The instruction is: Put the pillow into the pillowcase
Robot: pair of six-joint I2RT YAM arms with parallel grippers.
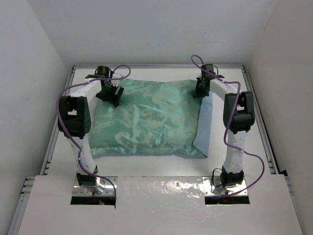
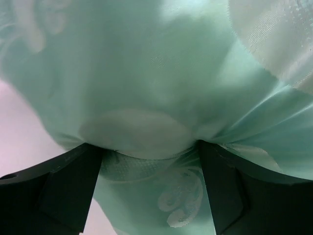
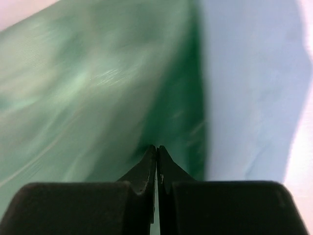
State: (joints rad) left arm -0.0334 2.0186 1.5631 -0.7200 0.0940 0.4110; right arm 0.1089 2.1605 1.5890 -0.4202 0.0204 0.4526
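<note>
Top external: pillowcase [image 1: 146,122] lies flat on the table [image 1: 161,164], green swirl face up, plump. Long axis runs left-right, and a blue flap [image 1: 205,127] sticks out at the right end. The pillow itself is hidden.

Left gripper [image 1: 111,95] sits on the far-left corner. Left wrist: jaws wide, green cloth bulging between the fingers [image 2: 73,186]. Can't tell if it's clamped.

Right gripper [image 1: 200,90] sits on the far-right corner. Right wrist: fingertips [image 3: 146,164] pressed together at the line where green meets blue. Can't tell if any cloth is nipped.

The pillowcase [image 1: 146,122] — sea-green, pale swirls — light blue alongside.
</note>
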